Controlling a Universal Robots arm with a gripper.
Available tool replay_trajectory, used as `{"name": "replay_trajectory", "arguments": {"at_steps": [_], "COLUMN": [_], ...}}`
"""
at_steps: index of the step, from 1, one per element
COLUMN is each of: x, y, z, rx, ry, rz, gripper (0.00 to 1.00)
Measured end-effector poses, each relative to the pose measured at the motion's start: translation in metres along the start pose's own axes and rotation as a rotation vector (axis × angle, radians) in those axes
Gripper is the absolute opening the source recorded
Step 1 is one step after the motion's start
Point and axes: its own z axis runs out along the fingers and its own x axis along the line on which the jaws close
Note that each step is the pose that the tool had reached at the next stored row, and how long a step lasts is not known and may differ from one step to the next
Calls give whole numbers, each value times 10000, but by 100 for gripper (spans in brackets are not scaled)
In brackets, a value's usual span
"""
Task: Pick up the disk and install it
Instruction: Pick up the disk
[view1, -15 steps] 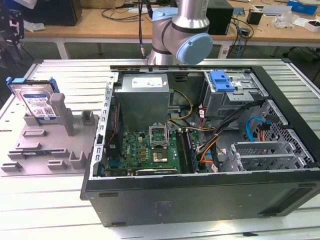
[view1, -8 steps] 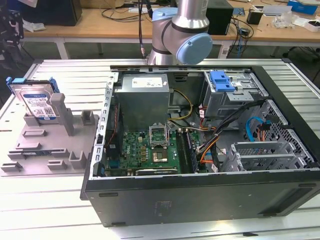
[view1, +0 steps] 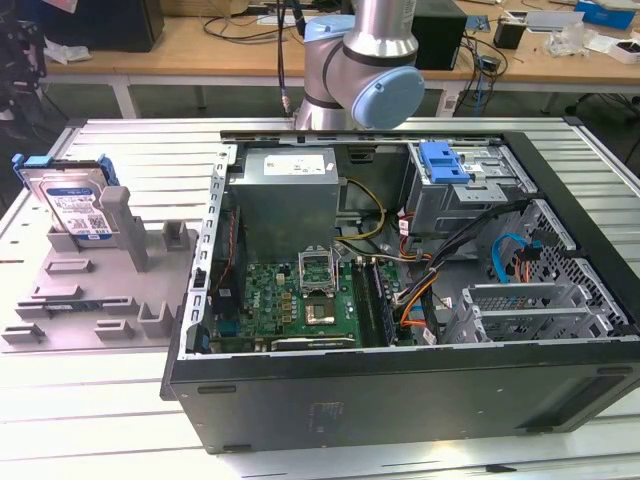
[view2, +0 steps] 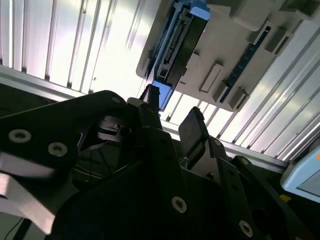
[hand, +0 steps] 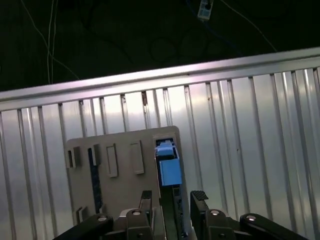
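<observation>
Ribbed aluminium table (view1: 150, 140), exterior view, with workbenches behind. The disk (view1: 72, 200) stands on edge in a grey holder (view1: 90, 290) at the exterior view's left, leaning slightly, with its blue carrier frame uppermost and its labelled face towards the camera. It is well apart from the open computer case (view1: 400, 390) lying at the centre of the table.

In the first wrist view I see the gripper (hand: 173, 197) looking down on the same holder. Its fingers (hand: 200, 196) are spread and pinch nothing. The blue end of the disk lies just beyond their tips, roughly in line with the gap. In the second wrist view the disk appears clear of the fingertips, so I judge that there is no contact.

Progress: the pick has not yet been made and no part of the installation is done. Inside the case, the drive cage (view1: 470, 195) under its blue latch plate (view1: 443, 160) looks unoccupied.

Writing: the disk carries a white-and-blue label, and a pale sticker sits on the power supply (view1: 290, 185). I cannot make out the print on either.
</observation>
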Motion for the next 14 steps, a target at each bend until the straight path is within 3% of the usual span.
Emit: {"name": "replay_trajectory", "arguments": {"at_steps": [5, 9, 14], "x": [-4, -11, -11], "y": [0, 0, 5], "z": [8, 24, 27], "rx": [31, 72, 77], "ry": [24, 53, 58], "rz": [-803, -1798, -1950], "gripper": [44, 44, 44]}}
